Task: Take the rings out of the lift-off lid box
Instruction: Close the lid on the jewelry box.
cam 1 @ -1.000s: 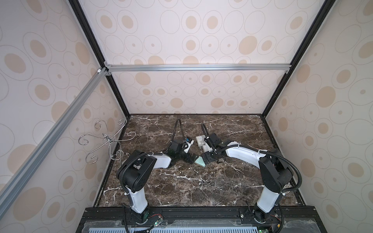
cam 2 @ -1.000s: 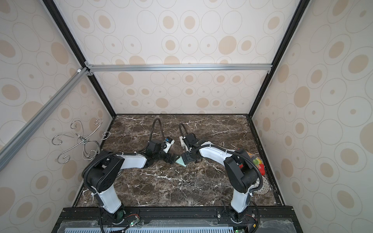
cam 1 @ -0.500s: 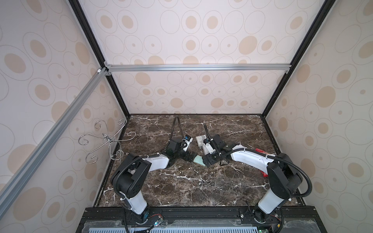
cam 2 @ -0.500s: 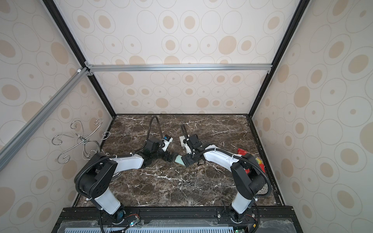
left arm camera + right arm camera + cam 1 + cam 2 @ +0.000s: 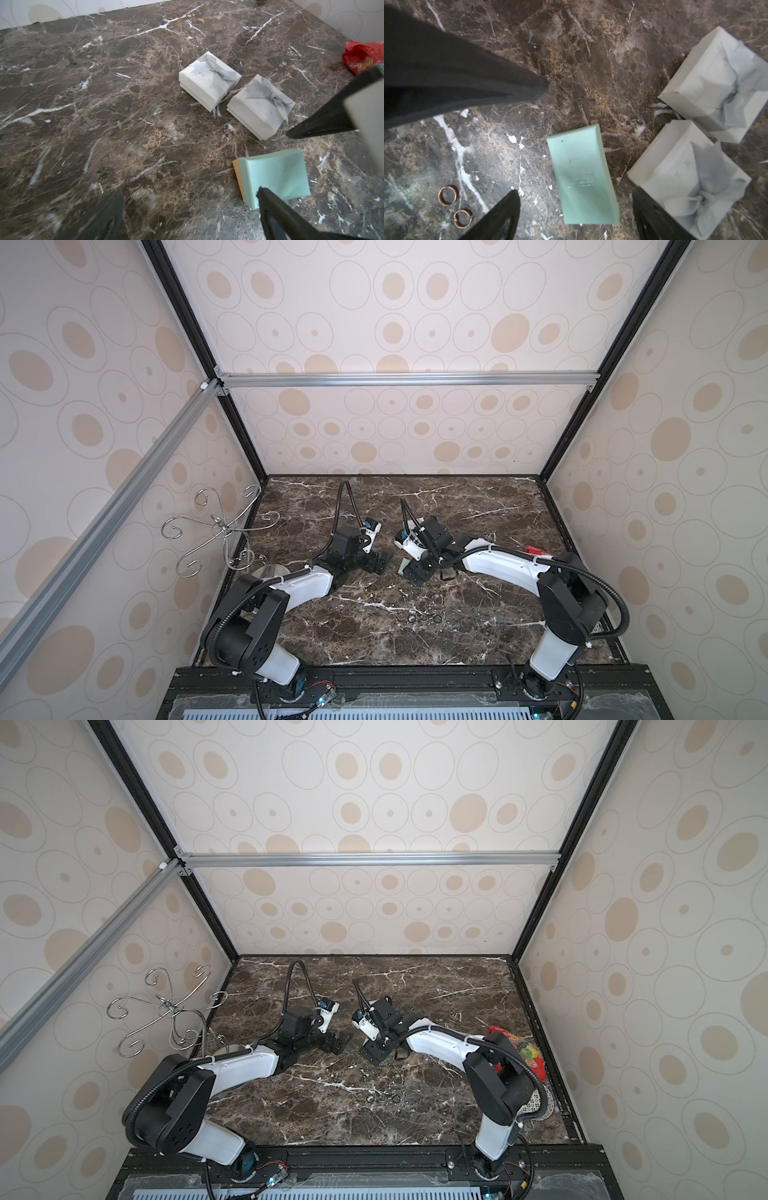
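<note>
**A:** So, how far along is it? Start from above.

**B:** In both top views three rings (image 5: 424, 618) lie in a short row on the bare tabletop (image 5: 478, 506). They are near its front edge and well apart from both arms. I'd judge the taking-out done for those three. The left hand (image 5: 379, 563) and right hand (image 5: 417, 572) face each other mid-tabletop, with one mint block (image 5: 402, 566) between them. One wire stand (image 5: 219, 526) stands at the left edge.

**A:** And the left wrist view?

**B:** Two white boxes (image 5: 209, 81) sit just beside each other, each with a grey bow and its lid on. The left hand's jaws stand wide, holding nothing. One finger overlaps the block's corner, and I cannot tell whether it touches. One red packet (image 5: 363, 56) lies beyond the boxes.

**A:** Right wrist?

**B:** It shows both boxes, the block, and two of the rings on bare marble. The right hand's jaws are spread either side of the block, gripping nothing.

**A:** What's left?

**B:** The lids hide whether either box holds more rings. If neither does, I'd call it finished.
</note>
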You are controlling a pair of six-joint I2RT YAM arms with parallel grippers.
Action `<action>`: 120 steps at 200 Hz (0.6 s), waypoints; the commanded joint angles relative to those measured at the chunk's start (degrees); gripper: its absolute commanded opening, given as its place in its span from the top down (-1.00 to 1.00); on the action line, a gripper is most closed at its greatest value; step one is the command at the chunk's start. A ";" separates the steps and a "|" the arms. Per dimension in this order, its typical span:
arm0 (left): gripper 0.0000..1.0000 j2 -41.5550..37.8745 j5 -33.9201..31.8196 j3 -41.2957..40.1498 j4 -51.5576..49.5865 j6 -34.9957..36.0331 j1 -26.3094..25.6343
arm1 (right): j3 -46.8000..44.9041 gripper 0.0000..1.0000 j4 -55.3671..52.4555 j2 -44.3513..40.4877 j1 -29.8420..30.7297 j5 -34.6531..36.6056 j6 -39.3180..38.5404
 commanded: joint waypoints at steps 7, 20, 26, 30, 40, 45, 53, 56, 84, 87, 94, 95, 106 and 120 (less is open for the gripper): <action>-1.00 -2.39 -0.38 -0.90 -0.22 -0.51 1.12 | 2.48 -0.70 -0.81 2.68 0.16 0.47 -4.24; -1.00 -2.43 -0.19 -0.98 -0.22 -0.51 1.32 | 3.21 -0.69 -1.12 3.81 0.19 0.65 -4.85; -1.00 -2.31 -0.09 -0.99 -0.26 -0.51 1.31 | 3.47 -0.67 -1.13 4.24 0.15 0.68 -4.93; -1.00 -2.34 0.02 -0.95 -0.22 -0.51 1.33 | 3.70 -0.66 -1.01 4.50 0.20 0.67 -5.03; -1.00 -2.29 0.13 -0.99 -0.08 -0.55 1.38 | 3.97 -0.63 -1.11 5.17 0.23 0.54 -5.27; -1.00 -2.22 0.21 -0.99 -0.02 -0.57 1.44 | 4.16 -0.63 -1.18 5.44 0.17 0.52 -5.31; -1.00 -2.04 0.37 -0.91 0.03 -0.59 1.44 | 4.49 -0.59 -1.37 5.87 0.18 0.53 -5.45; -1.00 -2.03 0.41 -0.89 0.11 -0.59 1.44 | 4.53 -0.56 -1.41 6.02 0.18 0.51 -5.45; -1.00 -1.77 0.90 -1.00 0.46 -0.68 1.56 | 4.98 -0.47 -1.91 7.04 0.19 0.82 -5.75; -1.00 -1.73 1.00 -0.96 0.48 -0.68 1.54 | 4.98 -0.47 -1.96 7.21 0.15 0.91 -5.76; -1.00 -1.67 1.04 -0.94 0.54 -0.72 1.52 | 4.98 -0.46 -2.09 7.35 0.18 0.93 -5.76; -1.00 -1.63 1.03 -0.93 0.56 -0.74 1.52 | 5.02 -0.46 -2.10 7.37 0.21 0.93 -5.76; -1.00 -1.58 1.16 -0.91 0.57 -0.72 1.53 | 5.07 -0.46 -2.39 7.65 0.22 0.81 -5.92; -1.00 -1.37 1.35 -0.79 0.81 -0.77 1.59 | 5.12 -0.44 -2.57 8.01 0.21 0.84 -5.77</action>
